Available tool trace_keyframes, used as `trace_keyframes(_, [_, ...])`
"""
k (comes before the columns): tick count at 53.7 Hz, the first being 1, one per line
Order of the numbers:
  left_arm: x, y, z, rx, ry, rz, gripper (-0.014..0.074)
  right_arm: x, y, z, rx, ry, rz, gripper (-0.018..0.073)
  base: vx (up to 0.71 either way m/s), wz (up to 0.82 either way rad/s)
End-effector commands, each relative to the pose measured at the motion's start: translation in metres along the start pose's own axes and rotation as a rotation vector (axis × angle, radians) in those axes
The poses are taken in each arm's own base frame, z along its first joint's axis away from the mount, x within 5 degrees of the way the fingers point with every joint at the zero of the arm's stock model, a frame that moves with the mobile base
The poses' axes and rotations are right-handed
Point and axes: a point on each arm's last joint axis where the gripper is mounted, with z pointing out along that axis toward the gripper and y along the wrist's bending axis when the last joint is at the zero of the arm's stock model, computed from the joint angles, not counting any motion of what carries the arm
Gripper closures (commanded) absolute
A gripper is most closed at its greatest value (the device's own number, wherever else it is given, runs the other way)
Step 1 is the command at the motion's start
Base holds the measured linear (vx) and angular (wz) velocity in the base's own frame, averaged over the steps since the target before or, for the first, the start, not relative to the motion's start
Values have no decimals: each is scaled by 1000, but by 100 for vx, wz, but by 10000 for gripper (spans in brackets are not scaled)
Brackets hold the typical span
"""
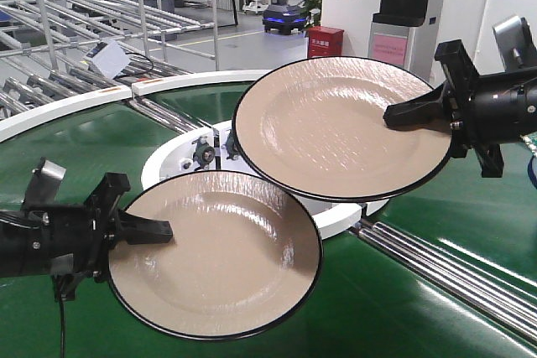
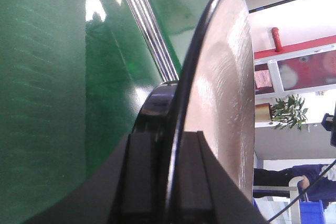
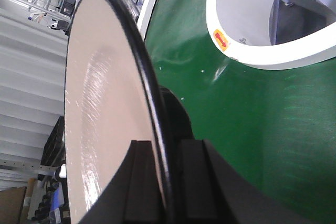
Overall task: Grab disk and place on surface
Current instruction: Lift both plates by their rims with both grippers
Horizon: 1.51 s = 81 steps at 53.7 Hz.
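I hold two beige disks with black rims above the green belt. The lower disk [image 1: 218, 253] hangs at the front left. My left gripper [image 1: 155, 230] is shut on its left edge. In the left wrist view that disk [image 2: 223, 77] stands edge-on, its rim pinched by the left gripper [image 2: 173, 182]. The upper disk [image 1: 336, 127] floats higher at centre right, with my right gripper [image 1: 404, 115] shut on its right edge. From the right wrist the disk [image 3: 100, 119] also appears edge-on in the right gripper [image 3: 167, 182]. The surface is in view at a steep angle.
The green conveyor belt [image 1: 436, 207] curves under both disks. A white inner rim [image 1: 164, 161] rings its hollow centre. Metal rollers [image 1: 453, 270] cross at the lower right. Metal racks [image 1: 101, 6] stand at the back left, and a red box [image 1: 325, 41] sits behind.
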Motion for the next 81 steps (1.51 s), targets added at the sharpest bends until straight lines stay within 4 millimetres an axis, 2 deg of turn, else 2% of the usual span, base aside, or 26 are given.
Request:
trace_keyframes(1, [-1, -30, -12, 131, -38, -32, 598, -4, 38, -23, -132, -108, -6, 567, 0, 0])
trace_keyframes(56, [-1, -30, -12, 130, -40, -32, 598, -4, 38, -23, -131, -107, -9, 567, 0, 0])
trace_keyframes(81, [-2, -30, -12, 125, -51, -33, 598, -4, 38, -23, -130, -108, -9, 567, -16, 0])
